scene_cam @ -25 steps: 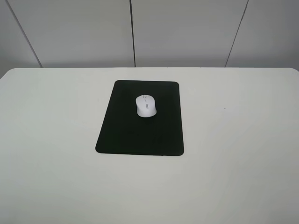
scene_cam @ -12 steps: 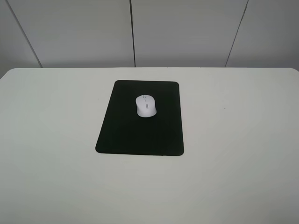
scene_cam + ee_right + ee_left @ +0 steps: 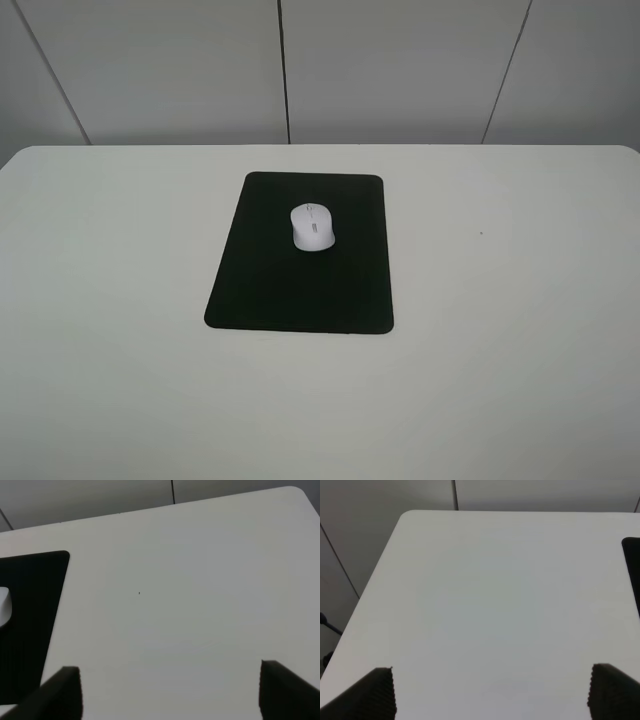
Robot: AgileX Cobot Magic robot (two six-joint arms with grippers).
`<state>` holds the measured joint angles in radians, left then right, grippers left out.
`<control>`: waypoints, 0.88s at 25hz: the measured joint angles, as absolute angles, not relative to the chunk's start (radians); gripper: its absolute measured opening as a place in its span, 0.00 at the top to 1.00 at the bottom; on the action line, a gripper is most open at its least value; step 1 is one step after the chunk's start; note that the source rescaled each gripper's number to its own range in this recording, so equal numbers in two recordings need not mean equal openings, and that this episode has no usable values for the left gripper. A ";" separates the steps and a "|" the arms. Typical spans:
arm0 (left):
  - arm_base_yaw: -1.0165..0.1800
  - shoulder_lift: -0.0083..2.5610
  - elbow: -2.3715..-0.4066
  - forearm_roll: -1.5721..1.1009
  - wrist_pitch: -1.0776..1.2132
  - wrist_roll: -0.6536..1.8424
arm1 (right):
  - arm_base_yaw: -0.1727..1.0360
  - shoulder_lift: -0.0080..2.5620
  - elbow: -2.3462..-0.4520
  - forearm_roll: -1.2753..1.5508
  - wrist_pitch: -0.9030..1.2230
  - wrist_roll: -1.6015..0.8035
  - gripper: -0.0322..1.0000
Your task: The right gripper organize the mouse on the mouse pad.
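Observation:
The white mouse [image 3: 313, 226] sits on the black mouse pad [image 3: 300, 290], in the pad's far half, near its middle line. In the right wrist view the pad [image 3: 27, 620] fills one side and a sliver of the mouse [image 3: 4, 607] shows at the frame's edge. My right gripper [image 3: 167, 692] is open and empty, held over bare table to the right of the pad. My left gripper [image 3: 490, 692] is open and empty over the table's left part; a strip of the pad [image 3: 633, 570] shows there. Neither arm shows in the exterior high view.
The white table [image 3: 500, 300] has a rounded far-left corner [image 3: 407, 515] and a far-right corner [image 3: 295, 490]. Grey wall panels [image 3: 400, 70] stand behind it. A tiny dark speck [image 3: 139, 593] lies on the table right of the pad.

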<state>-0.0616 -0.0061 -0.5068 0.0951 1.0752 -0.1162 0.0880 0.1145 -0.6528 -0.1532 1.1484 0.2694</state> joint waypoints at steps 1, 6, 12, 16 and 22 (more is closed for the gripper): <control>-0.062 -0.006 -0.507 0.095 1.075 -0.116 | 0.088 0.103 -0.653 -0.156 1.151 0.269 0.25; -0.062 -0.006 -0.507 0.095 1.075 -0.116 | 0.088 0.036 -0.619 -0.176 1.125 0.269 0.23; -0.062 -0.006 -0.507 0.095 1.075 -0.116 | 0.088 -0.005 -0.533 -0.176 1.111 0.270 0.22; -0.062 -0.006 -0.507 0.095 1.075 -0.116 | 0.088 -0.005 -0.523 -0.177 1.096 0.267 0.21; -0.062 -0.006 -0.507 0.095 1.075 -0.116 | 0.088 -0.005 -0.522 -0.179 1.084 0.251 0.21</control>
<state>-0.0616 -0.0061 -0.5068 0.0951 1.0752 -0.1162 0.0880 -0.0051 -0.5222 -0.1794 1.0838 0.2513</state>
